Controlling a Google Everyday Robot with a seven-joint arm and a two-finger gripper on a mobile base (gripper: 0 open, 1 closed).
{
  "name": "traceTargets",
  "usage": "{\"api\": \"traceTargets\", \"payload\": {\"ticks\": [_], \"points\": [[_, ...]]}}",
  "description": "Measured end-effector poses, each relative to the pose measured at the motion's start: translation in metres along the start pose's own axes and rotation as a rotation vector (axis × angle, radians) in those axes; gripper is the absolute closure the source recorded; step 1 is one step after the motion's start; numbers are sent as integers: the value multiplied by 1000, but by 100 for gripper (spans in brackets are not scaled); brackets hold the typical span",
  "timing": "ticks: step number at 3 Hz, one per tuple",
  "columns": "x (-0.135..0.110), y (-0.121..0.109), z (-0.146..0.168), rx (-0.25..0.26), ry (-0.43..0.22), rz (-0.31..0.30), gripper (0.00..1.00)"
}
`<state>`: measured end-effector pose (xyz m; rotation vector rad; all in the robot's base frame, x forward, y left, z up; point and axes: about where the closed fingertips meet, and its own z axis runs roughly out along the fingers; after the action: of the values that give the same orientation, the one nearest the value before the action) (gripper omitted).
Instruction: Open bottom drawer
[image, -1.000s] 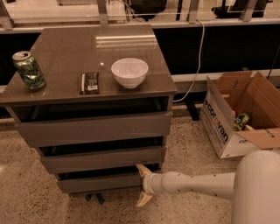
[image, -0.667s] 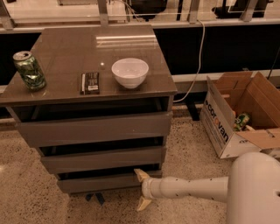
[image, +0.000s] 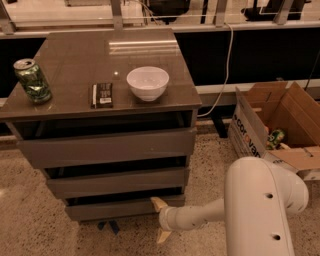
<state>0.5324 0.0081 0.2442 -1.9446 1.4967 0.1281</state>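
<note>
The grey-brown cabinet (image: 110, 145) has three drawers. The bottom drawer (image: 120, 209) is the lowest slab front, near the floor, with a dark gap above it. My gripper (image: 161, 220) is low at the right end of that front. It is open: the upper finger (image: 158, 203) lies against the drawer's top edge, and the lower finger (image: 163, 236) points down toward the floor. My white arm (image: 260, 205) reaches in from the lower right.
On the cabinet top stand a green can (image: 32, 80), a dark small box (image: 102, 95) and a white bowl (image: 147, 82). An open cardboard box (image: 275, 127) sits on the floor at the right. A cable (image: 227, 70) hangs behind. The floor is speckled terrazzo.
My gripper has moved down, still at the bottom drawer's right end, and the arm's big white link has come further into view. The drawers look unchanged.
</note>
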Motion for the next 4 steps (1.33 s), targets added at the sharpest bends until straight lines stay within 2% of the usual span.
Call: {"api": "traceTargets", "payload": {"ticks": [1, 3, 4], "points": [[7, 3, 18, 6, 4, -13, 0], [28, -2, 24, 101, -69, 68, 0], [39, -18, 26, 122, -69, 79, 0]]}}
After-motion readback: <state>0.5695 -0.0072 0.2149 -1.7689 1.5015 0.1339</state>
